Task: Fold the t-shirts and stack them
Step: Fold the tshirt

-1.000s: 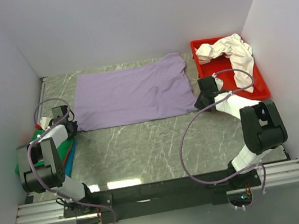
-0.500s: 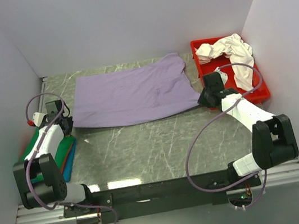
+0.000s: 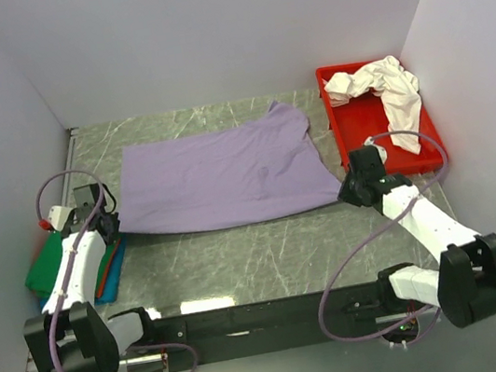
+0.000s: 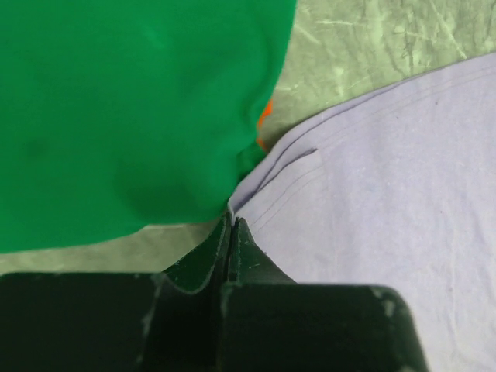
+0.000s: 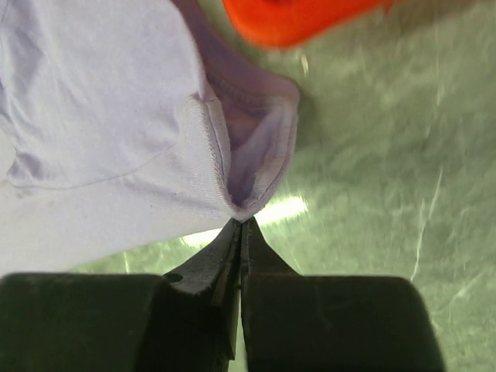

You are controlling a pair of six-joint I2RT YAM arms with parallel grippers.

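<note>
Lavender t-shirt [image 3: 218, 176] lies spread flat across the middle of the worktop [image 3: 267, 249]. We see our left hand [image 4: 231, 222] clenched on its near left corner, just beside the folded green t-shirt [image 4: 132, 116] lying at the worktop's left edge. Our right hand [image 5: 239, 222] is pinched tight on the near right corner, near the red tray [image 3: 361, 125], where the white t-shirt [image 3: 382, 87] sits crumpled.

Plain white walls [image 3: 205, 32] on three sides; green marbled tabletop [image 3: 240, 253]; glare patches.
</note>
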